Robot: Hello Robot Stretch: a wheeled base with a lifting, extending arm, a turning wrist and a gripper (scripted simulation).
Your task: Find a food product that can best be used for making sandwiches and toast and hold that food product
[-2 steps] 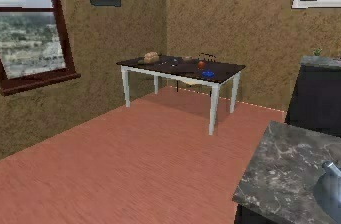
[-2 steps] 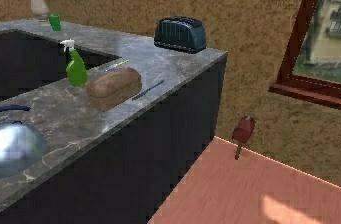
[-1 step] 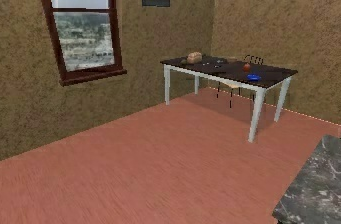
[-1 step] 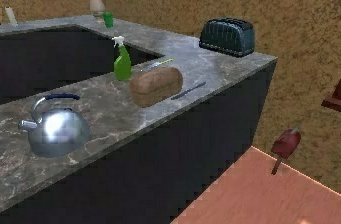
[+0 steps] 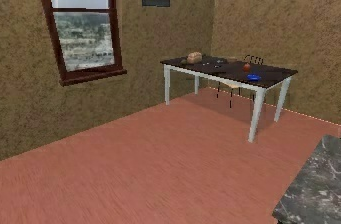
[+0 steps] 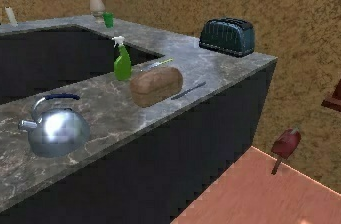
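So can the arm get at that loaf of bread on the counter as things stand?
Probably yes: the loaf lies near the counter's front edge, with nothing tall before it; the spray bottle stands behind.

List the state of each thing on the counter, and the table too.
Loaf, whole, lying flat on the counter.
Kettle, upright on the counter.
Spray bottle, upright.
Toaster, upright at the counter's corner.
Table, standing, small things on top.
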